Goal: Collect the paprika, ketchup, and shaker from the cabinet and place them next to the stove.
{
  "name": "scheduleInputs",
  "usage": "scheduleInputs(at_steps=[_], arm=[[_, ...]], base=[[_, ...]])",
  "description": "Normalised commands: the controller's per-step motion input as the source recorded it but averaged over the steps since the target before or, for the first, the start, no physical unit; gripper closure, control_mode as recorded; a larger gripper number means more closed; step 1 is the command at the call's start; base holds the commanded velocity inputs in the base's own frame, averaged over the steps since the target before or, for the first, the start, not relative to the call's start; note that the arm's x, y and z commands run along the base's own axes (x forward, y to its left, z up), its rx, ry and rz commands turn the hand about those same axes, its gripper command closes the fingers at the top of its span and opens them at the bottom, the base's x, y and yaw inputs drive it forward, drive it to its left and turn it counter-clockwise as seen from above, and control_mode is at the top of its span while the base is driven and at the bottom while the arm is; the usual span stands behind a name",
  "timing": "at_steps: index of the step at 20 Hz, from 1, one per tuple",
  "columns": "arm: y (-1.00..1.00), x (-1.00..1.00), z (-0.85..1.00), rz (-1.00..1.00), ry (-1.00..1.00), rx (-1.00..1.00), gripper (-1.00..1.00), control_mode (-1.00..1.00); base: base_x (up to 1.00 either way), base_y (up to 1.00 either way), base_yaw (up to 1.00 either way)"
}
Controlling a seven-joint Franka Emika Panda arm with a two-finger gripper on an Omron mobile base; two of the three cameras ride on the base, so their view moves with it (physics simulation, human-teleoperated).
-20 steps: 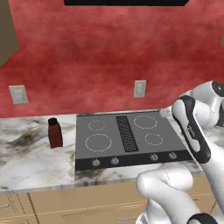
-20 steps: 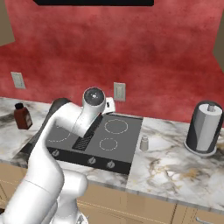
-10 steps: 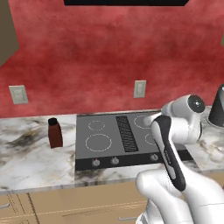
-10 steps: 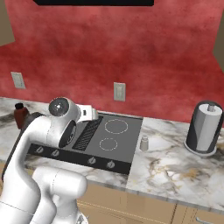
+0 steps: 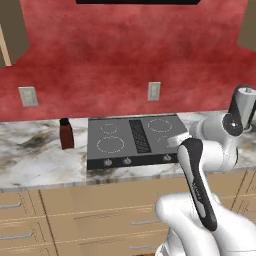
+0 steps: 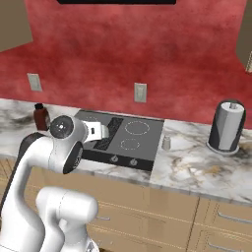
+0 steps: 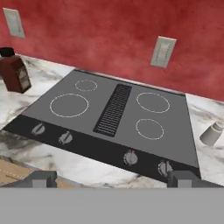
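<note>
- We list one flat dark grey cooktop, the stove (image 7: pixel 118 118), with four white ring burners, a central black vent grille and a row of front knobs, set into the white-and-brown marbled desk (image 5: pixel 30 155), its knob edge near the desk's front edge.
- We list one dark reddish-brown squarish jar with a black cap, the paprika (image 5: pixel 66 134), upright on the desk just beside the stove's left edge, not touching it.
- We list one small pale grey-white shaker (image 6: pixel 167 142) with a rounded top, upright on the desk just beside the stove's right edge.
- We note bare marble left of the paprika and a broad open stretch between the shaker and the grey cylindrical paper towel holder (image 6: pixel 227 126) standing well apart to the right, near the red wall (image 6: pixel 147 49).
- We note two pale wall sockets (image 7: pixel 163 52) above the desk's back edge.
- We record the claw (image 7: pixel 111 177) released, jaws spread wide with nothing between them, hanging low over the desk's front edge before the knobs.
- We see tan cabinet corners (image 5: pixel 12 30) at the upper edges; the ketchup we cannot locate.
- Tan drawer fronts (image 6: pixel 221 221) run below the desk.
</note>
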Motion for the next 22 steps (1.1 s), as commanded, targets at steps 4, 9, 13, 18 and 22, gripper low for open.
scheduleInputs(at_steps=[4, 9, 13, 18, 22], arm=[[0.0, 0.0, 0.0, 0.0, 0.0, 0.0, -1.0, 1.0], [0.0, 0.0, 0.0, 0.0, 0.0, 0.0, -1.0, 1.0], [0.0, 0.0, 0.0, 0.0, 0.0, 0.0, -1.0, 1.0], [0.0, 0.0, 0.0, 0.0, 0.0, 0.0, -1.0, 1.0], [0.0, 0.0, 0.0, 0.0, 0.0, 0.0, -1.0, 1.0]], base=[[-1.0, 0.55, 0.04], [-0.83, 0.83, 0.06], [-0.54, 1.0, 0.0], [-0.31, 1.0, 0.0], [-0.02, 1.0, -0.03]])
